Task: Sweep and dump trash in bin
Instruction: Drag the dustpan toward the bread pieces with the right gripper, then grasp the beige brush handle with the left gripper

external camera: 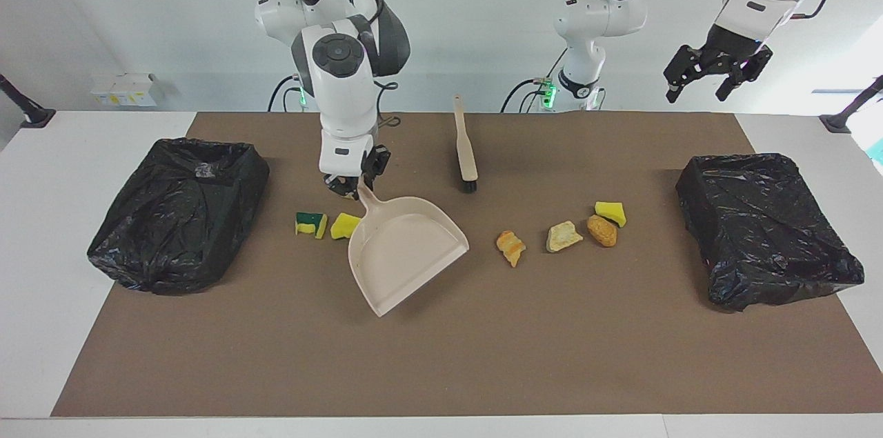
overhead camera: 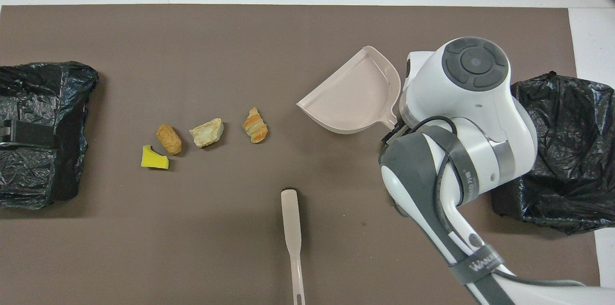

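Observation:
My right gripper (external camera: 353, 184) is shut on the handle of the beige dustpan (external camera: 403, 252) (overhead camera: 358, 98), which slants well above the mat, partly over a yellow sponge chunk (external camera: 343, 225). A green-and-yellow sponge (external camera: 310, 223) lies beside that chunk. Toward the left arm's end lie more trash pieces: a striped bread piece (external camera: 510, 247) (overhead camera: 255, 125), a tan piece (external camera: 563, 236), an orange-brown piece (external camera: 602, 230) and a yellow chunk (external camera: 611, 212). The black-lined bins (external camera: 179, 210) (external camera: 766, 227) stand at the two ends. My left gripper (external camera: 717, 72) waits high and open over the left arm's end.
The beige brush (external camera: 465, 148) (overhead camera: 291, 228) lies on the brown mat (external camera: 441, 355) near the robots, bristles pointing away from them. In the overhead view my right arm (overhead camera: 461, 117) covers the sponges and part of one bin (overhead camera: 562, 151).

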